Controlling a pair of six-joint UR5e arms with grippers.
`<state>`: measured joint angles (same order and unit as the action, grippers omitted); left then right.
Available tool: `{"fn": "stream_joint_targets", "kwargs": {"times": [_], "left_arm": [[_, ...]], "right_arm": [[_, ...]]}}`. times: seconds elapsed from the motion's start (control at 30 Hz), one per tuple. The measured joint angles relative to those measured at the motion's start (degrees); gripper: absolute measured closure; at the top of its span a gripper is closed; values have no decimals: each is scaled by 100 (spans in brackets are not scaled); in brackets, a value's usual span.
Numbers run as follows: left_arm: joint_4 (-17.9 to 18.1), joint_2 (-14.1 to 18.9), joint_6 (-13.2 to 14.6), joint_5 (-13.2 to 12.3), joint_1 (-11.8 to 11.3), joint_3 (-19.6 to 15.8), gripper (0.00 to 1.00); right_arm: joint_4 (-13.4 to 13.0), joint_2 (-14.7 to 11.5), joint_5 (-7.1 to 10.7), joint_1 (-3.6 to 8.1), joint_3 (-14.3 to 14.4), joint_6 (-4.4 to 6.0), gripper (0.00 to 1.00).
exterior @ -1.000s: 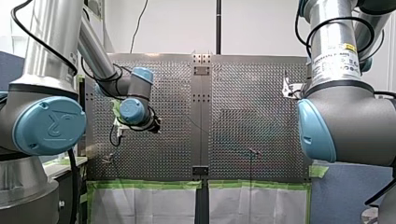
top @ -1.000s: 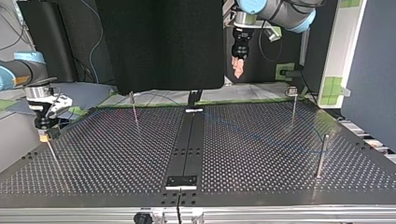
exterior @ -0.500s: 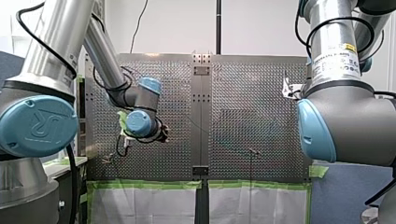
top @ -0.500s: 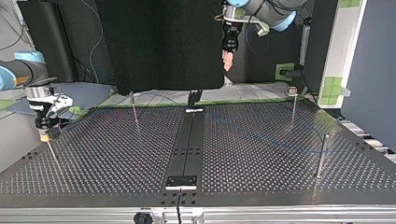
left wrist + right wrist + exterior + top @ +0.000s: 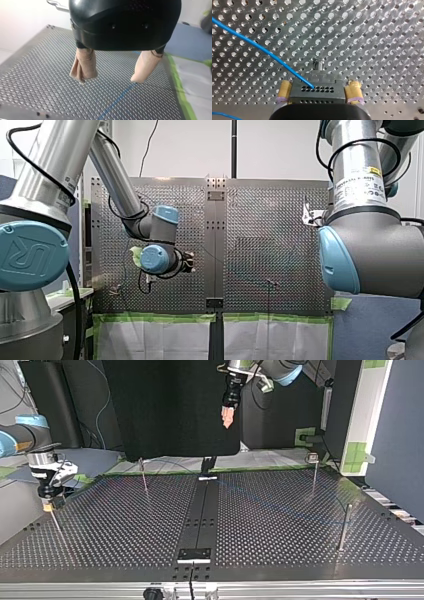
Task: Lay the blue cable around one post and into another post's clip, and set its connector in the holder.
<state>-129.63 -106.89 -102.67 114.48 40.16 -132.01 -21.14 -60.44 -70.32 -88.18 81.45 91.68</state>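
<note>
The blue cable [image 5: 262, 48] runs over the perforated plate into the grey connector [image 5: 317, 91]. The connector sits on a thin post between the yellow pads [image 5: 284, 91] of my right gripper [image 5: 318, 93]. That gripper is closed, its pads holding the connector on either side. In the top view my right gripper [image 5: 47, 500] stands at the left edge, and the cable [image 5: 280, 507] lies faintly across the plate towards a post [image 5: 344, 527]. My left gripper [image 5: 227, 415] hangs high over the far side. It is open, with nothing between its beige pads [image 5: 83, 68], and the cable [image 5: 117, 98] lies far below it.
Thin posts stand on the plate: one far left of the middle [image 5: 144, 475], and one with a clip on top at the far right [image 5: 314, 472]. A dark strip [image 5: 200, 520] runs down the plate's centre. Green tape [image 5: 155, 317] edges the plate.
My left arm has swung towards the top view's left and risen a little, still open. My right gripper has stayed where it was at the connector.
</note>
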Motion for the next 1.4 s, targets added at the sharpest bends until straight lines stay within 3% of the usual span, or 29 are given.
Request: {"fn": "stream_joint_targets", "kwargs": {"times": [0.17, 0.83, 1.1, 1.4], "left_arm": [[271, -2, -163, -83, 102, 1, 0], [1149, -2, 50, -1000, -806, -24, 0], [1153, -2, 63, -1069, -1213, -40, 0], [1146, -2, 63, -1073, -1279, -58, 0]], "right_arm": [[3, 0, 0, -1, 1, 0, 5], [-55, 2, 0, -1, 2, 1, 5], [-121, 4, 0, 4, 3, 22, 5], [-123, 8, 0, 7, 3, 11, 5]]}}
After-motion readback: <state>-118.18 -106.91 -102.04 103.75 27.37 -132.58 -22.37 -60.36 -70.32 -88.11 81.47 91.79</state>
